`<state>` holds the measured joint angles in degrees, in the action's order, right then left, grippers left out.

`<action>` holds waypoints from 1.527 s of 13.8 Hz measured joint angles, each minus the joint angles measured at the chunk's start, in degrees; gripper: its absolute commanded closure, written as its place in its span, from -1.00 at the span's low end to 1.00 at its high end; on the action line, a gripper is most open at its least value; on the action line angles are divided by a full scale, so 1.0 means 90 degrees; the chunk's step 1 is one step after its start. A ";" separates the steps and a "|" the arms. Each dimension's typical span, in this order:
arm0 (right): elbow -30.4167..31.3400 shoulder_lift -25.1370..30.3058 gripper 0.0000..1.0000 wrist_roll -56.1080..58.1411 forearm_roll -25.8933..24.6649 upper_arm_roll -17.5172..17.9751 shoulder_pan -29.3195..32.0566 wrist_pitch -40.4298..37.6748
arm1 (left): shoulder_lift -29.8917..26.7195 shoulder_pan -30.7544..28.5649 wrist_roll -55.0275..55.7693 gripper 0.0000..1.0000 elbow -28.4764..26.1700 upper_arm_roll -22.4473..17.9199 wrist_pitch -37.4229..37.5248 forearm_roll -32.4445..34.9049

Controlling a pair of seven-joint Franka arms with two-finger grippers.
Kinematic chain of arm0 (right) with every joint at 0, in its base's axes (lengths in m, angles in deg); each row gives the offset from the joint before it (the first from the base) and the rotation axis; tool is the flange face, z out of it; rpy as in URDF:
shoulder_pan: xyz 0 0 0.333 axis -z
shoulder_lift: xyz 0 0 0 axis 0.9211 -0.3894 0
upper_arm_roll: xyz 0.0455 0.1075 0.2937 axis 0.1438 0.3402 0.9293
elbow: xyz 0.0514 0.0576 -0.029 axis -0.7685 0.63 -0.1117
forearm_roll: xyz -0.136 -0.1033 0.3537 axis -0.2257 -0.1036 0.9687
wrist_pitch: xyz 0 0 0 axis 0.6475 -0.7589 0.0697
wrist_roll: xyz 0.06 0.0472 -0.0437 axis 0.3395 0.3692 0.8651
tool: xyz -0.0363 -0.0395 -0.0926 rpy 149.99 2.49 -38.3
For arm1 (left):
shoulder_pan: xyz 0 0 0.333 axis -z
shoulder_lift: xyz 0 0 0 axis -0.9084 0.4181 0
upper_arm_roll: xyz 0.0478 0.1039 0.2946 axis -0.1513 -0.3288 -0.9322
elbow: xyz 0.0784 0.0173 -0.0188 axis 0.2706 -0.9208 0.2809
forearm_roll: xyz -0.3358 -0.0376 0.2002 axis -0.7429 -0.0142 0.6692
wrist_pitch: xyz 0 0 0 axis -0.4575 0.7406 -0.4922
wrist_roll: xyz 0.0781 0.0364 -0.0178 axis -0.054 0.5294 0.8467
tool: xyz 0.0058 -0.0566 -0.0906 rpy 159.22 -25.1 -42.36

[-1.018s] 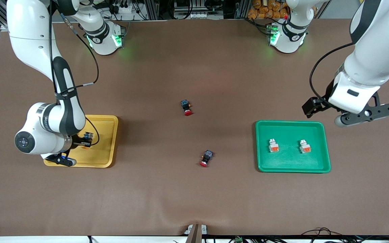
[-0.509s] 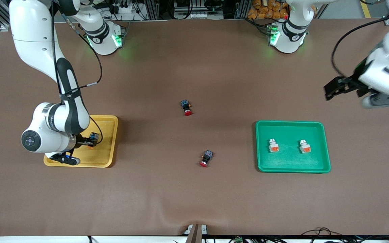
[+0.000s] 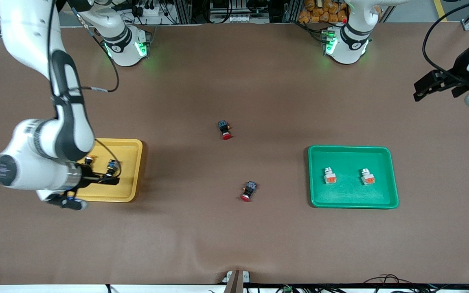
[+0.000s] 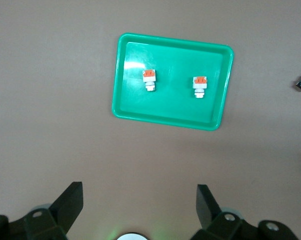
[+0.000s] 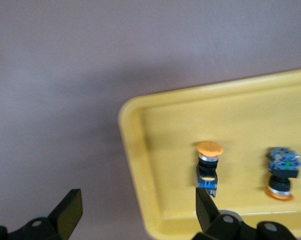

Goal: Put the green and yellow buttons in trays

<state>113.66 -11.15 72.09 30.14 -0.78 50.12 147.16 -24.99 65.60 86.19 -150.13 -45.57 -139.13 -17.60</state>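
The yellow tray [image 3: 133, 171] holds two black-and-blue buttons with orange-yellow caps [image 3: 89, 159] [image 3: 112, 165], lying apart. My right gripper [image 3: 106, 179] hangs open and empty above that tray's edge. In the right wrist view the gripper [image 5: 139, 210] straddles the tray rim [image 5: 133, 145], with both buttons [image 5: 208, 167] [image 5: 281, 175] lying free below. The green tray [image 3: 352, 201] holds two white-grey buttons with orange blocks [image 3: 330, 176] [image 3: 367, 176]. My left gripper [image 3: 424, 90] is open and empty, high over the table near the left arm's end; in its wrist view the gripper [image 4: 139, 205] looks down on the green tray [image 4: 173, 112].
Two black switches with red caps lie on the brown mat between the trays, one [image 3: 224, 129] farther from the front camera and one [image 3: 249, 191] nearer. The right arm's elbow [image 3: 35, 162] overhangs the yellow tray's outer end.
The right gripper opened, let go of a black-and-blue button in the yellow tray and lifted away. The left arm swung off from beside the green tray toward its own end of the table.
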 measured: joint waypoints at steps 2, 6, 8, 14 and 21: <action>-0.0836 0.0076 -1.00 0.0000 -0.0058 -0.0022 0.0201 -0.0665 | -0.0125 -0.0066 0.0000 -1.00 -0.0141 -0.0006 0.0000 0.0000; -0.1532 0.0365 -1.00 0.0106 -0.0020 0.0154 0.0740 -0.1099 | -0.0205 -0.0079 0.0000 -1.00 -0.0178 -0.0017 0.0000 0.0000; -0.1593 0.0733 -1.00 0.0105 -0.0019 0.0627 0.1182 -0.1156 | -0.0206 -0.0079 0.0000 -1.00 -0.0187 -0.0019 -0.0002 0.0000; -0.1952 0.1709 -1.00 0.0958 -0.1067 0.1175 0.1998 -0.2447 | -0.0217 -0.0079 -0.0003 -1.00 -0.0192 -0.0020 -0.0003 0.0000; -0.1137 0.2876 -1.00 0.1123 -0.1929 0.1694 0.2077 -0.3280 | -0.0217 -0.0069 -0.0009 -1.00 -0.0213 -0.0013 -0.0003 0.0000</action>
<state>103.42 14.73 82.19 12.78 14.47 68.82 117.64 -26.95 64.97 86.11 -152.05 -45.69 -139.15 -17.60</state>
